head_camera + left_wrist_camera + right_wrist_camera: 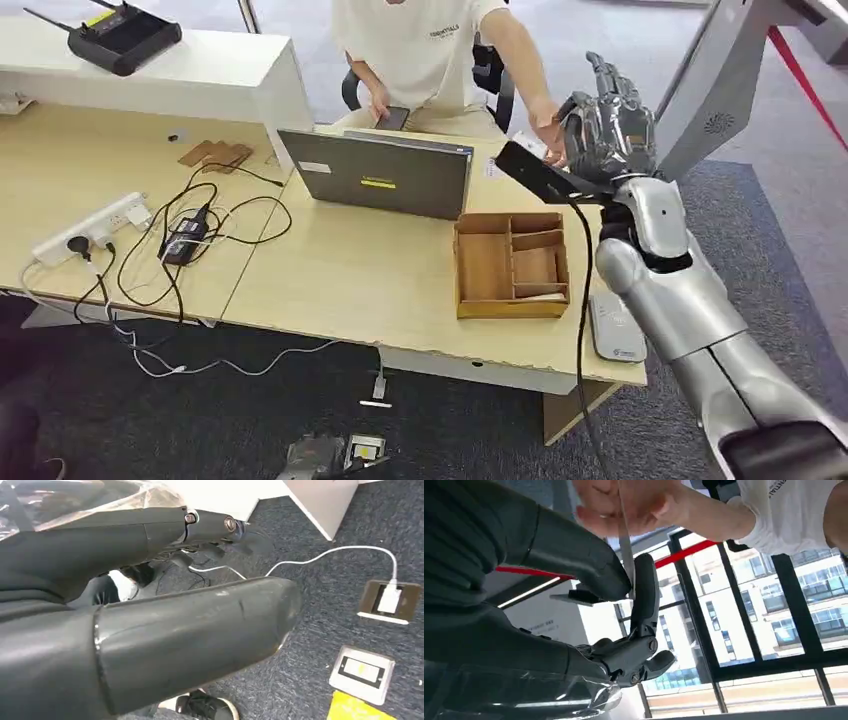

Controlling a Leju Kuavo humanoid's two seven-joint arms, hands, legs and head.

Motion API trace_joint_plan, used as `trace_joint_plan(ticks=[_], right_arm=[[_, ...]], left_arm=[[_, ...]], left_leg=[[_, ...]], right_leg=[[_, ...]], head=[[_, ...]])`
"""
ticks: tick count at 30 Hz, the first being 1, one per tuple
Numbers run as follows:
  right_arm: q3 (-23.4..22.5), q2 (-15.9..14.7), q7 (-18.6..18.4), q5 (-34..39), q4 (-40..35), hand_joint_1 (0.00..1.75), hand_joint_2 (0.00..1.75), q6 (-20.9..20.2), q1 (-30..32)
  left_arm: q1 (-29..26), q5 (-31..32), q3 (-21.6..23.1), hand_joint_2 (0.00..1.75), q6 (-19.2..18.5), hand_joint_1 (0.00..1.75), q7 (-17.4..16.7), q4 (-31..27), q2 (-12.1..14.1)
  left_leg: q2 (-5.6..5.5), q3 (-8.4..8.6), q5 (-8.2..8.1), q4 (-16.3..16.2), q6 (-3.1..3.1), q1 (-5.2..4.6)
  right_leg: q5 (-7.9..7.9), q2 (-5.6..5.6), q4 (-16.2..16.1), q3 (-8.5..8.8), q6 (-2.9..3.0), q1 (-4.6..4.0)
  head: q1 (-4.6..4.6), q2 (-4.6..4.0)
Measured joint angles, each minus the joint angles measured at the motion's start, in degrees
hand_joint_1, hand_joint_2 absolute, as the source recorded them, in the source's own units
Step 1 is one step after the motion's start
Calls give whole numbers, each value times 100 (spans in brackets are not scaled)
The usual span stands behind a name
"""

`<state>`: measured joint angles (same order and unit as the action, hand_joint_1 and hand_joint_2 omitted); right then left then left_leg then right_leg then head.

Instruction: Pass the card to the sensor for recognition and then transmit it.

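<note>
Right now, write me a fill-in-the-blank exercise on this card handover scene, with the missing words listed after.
1. The right hand pinches a thin ____ between its thumb and a finger.
2. The person's hand touches the card at the end ____ the robot's fingers.
3. On the table, a wooden tray stands beside an open ____.
4. The left wrist view looks down at dark carpet with a ____ cable.

Missing words: card; beyond; laptop; white

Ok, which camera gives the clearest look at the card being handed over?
The right wrist view: the card shows edge-on, pinched between the right hand's thumb and a finger, with the person's hand on its far end. In the head view the card is a pale sliver behind the hand. The left wrist view faces the floor.
</note>
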<state>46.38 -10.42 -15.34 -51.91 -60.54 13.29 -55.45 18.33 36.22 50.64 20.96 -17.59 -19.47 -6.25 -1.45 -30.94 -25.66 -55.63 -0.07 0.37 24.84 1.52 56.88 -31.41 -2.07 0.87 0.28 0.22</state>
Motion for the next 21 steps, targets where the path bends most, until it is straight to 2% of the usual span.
trace_joint_plan(ticks=[6,10,18,19,20,21], right_arm=[[72,417,159,92,736,175,175,-225,-524],[162,787,96,-24,1408,175,175,-428,-876],[380,1292,-15,-210,2338,173,175,-435,-1036],[398,1329,-33,-219,2409,35,175,-435,-1036],[422,1359,-57,-225,2497,9,175,-430,-1045],[441,1379,-81,-225,2572,0,175,-426,-1054]], left_arm=[[74,48,96,0,-129,0,17,0,-66],[107,63,155,0,-197,0,13,0,-127],[113,33,262,0,-212,0,-22,13,-162],[113,24,271,0,-210,0,-22,13,-162],[112,15,275,0,-210,0,-22,15,-162],[112,9,275,0,-208,0,-22,15,-162]], left_leg=[[1,-5,0,0,0,-1],[-4,-5,1,0,0,1],[-2,-4,0,0,0,1],[-1,-4,0,0,0,1],[-1,-4,0,0,0,0],[-1,-4,0,0,0,0]], right_leg=[[0,0,1,-5,0,0],[0,-2,1,-5,0,-1],[0,-1,1,-6,0,-5],[0,-1,1,-6,0,-5],[0,-1,1,-6,0,-4],[0,-1,1,-6,0,-4]], head=[[2,0],[2,0],[2,0],[2,0],[0,0],[2,0]])
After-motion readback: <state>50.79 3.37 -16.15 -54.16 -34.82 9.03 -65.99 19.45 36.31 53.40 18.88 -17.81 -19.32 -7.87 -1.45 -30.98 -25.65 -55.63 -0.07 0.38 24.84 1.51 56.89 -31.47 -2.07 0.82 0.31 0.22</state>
